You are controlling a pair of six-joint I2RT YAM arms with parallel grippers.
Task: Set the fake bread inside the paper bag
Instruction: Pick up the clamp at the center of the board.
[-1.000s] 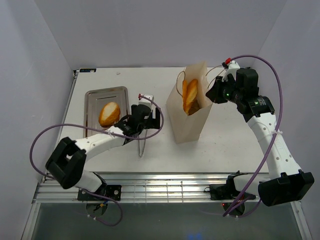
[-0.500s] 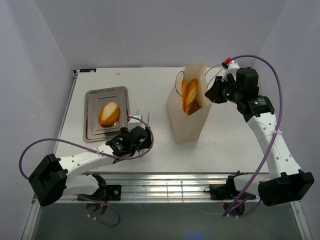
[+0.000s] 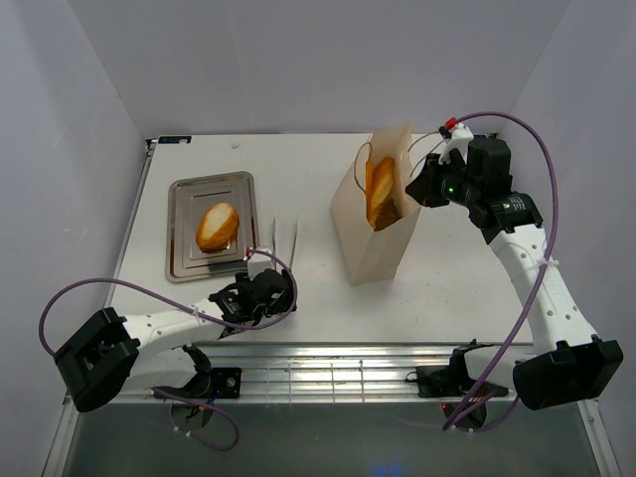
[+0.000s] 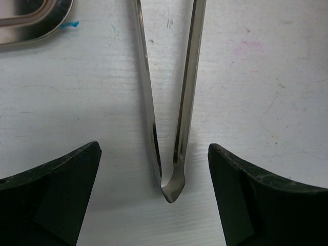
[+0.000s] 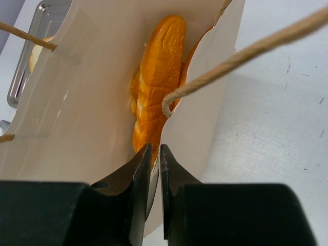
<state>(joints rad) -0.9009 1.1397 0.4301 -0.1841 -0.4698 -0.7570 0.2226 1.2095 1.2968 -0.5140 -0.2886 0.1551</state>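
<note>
- The left gripper (image 3: 266,293) is drawn back from the tall cream paper bag (image 3: 368,248), its jaws spread wide and empty.
- The silver metal tongs (image 4: 147,102) are left on the surface, near the bag.
- The right gripper (image 5: 155,148) is kept pinched shut on the bag's rim.
- A glossy orange toy baguette (image 5: 156,77) is seen inside the bag; one golden oval roll (image 3: 218,227) is left on the shiny steel tray (image 3: 189,194), well apart from the bag.

White, scuffed tabletop (image 3: 298,159), with a small blue mark and a faint pink smudge. At left, lying flat, a steel tray (image 3: 194,263). Just beside it, apart, tongs (image 4: 171,190), hinge end nearest. Right of centre, standing upright, a paper bag (image 3: 368,248).
</note>
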